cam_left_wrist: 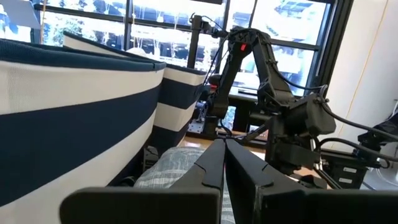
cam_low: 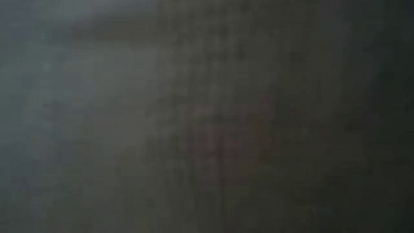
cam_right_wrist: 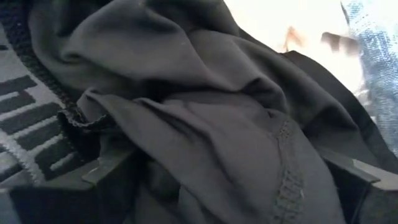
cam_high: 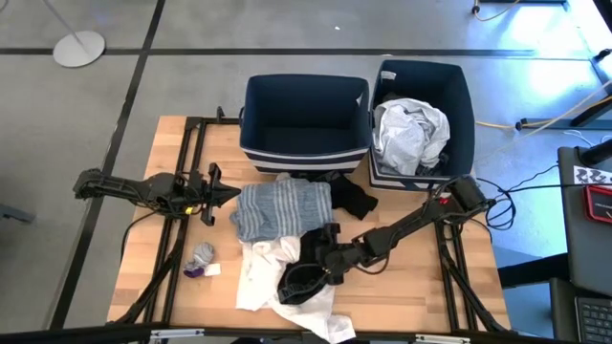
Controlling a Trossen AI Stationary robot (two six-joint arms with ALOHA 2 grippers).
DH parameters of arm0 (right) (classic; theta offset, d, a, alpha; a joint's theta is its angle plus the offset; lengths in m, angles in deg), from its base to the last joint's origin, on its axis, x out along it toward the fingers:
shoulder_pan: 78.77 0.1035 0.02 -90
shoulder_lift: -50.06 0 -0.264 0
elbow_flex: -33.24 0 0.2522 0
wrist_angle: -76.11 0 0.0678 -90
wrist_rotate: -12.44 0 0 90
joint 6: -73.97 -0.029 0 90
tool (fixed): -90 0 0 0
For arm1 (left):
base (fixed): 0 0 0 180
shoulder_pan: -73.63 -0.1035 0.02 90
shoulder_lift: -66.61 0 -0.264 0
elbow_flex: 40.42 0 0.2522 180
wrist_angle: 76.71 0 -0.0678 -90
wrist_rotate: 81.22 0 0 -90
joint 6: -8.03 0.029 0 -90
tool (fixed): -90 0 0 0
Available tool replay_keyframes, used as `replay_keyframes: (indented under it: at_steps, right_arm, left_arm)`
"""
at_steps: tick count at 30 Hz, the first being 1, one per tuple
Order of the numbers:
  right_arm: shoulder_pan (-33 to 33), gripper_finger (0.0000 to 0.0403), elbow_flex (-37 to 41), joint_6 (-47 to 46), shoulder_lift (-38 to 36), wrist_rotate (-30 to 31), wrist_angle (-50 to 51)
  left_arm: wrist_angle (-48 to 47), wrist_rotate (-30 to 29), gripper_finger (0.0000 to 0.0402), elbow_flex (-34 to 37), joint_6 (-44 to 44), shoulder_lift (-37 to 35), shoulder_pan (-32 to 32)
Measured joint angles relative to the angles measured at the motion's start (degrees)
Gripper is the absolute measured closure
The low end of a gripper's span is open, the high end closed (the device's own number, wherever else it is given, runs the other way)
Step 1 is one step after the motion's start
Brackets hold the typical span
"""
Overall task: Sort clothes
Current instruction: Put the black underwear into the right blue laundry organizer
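My right gripper [cam_high: 304, 279] closing on a black garment [cam_right_wrist: 205, 124] over the white pieces [cam_high: 258, 272] | my left gripper [cam_high: 226, 194], fingers pressed together, beside the grey striped top [cam_high: 282, 207] | desk [cam_high: 411, 277]

black garment [cam_right_wrist: 205, 124]: matt soft cloth, stitched hem; table [cam_high: 172, 153]: pale smooth wood

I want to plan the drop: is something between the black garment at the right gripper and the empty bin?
Yes, other clothes. The right gripper is at the black garment; between it and the empty bin lie the grey striped top and another dark item. Lifting over them should clear.
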Motion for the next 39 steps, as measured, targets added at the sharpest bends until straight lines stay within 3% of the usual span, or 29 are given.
replay_keyframes:
  at_steps: [5, 15, 20, 24, 31, 39]
  right_arm:
    - [0.1, 0.0101, 0.0, -0.2, 0.1, -0.2, 0.0]
    - [0.1, 0.0276, 0.3, 3.8, -1.0, -0.1, -0.6]
    - [0.1, 0.034, 0.5, 5.3, -4.3, 0.4, 3.3]
    - [0.1, 0.0355, 0.5, 5.4, -8.9, 1.3, 6.9]
    - [0.7, 0.0331, 0.5, 5.3, -17.4, 6.0, 12.0]
    - [1.6, 0.0342, 0.4, 9.3, -27.0, 8.1, 12.6]
  left_arm:
    - [0.0, 0.0, 0.0398, 0.0, 0.1, 0.0, 0.0]
    - [0.0, 0.0, 0.0398, 0.0, 0.0, 0.0, 0.0]
    - [0.0, 0.0, 0.0398, 0.0, 0.0, 0.0, 0.0]
    - [-0.1, 0.0, 0.0398, 0.0, 0.0, 0.0, 0.0]
    - [-0.7, 0.0, 0.0398, 0.0, -0.6, 0.0, 0.0]
    - [-0.9, 0.0, 0.0398, 0.0, -1.1, 0.0, 0.0]
